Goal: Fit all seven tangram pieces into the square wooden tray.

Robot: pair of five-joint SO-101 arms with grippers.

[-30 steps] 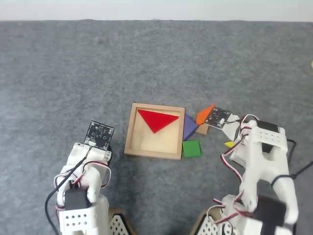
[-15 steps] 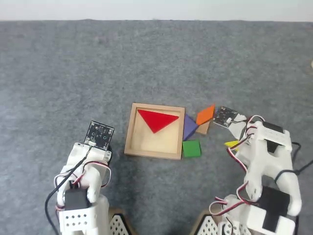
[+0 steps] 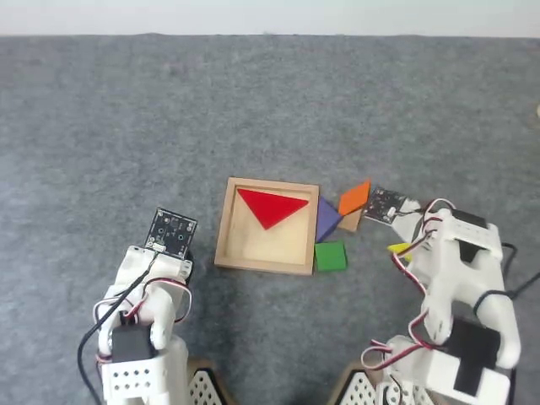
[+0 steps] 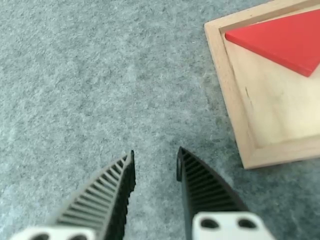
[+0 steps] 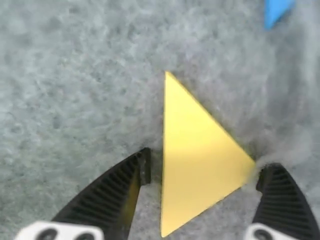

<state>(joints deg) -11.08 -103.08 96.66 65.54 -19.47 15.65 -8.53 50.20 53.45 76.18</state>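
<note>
Right pincer: fingers apart, down at the grey felt-covered counter, one on either side of the flat yellow triangle piece. One finger just beside a straight edge of it, the other at the opposite corner; contact not discernible.

Yellow triangle piece: flat on the counter, right of the square wooden tray and outside it, partly under the right arm in the high view.

Blue piece: a corner only, apart from the yellow triangle.

Square wooden tray: near-centre of the counter. Holds the large red triangle, long edge along the far wall.

Purple triangle: outside, against the tray's right wall.

Green square: just beside the tray's near right corner.

Orange parallelogram: right of the purple triangle, overlapping a tan piece.

Left pincer: fingers apart, gripping nothing, over bare counter left of the tray's near left corner.
</note>
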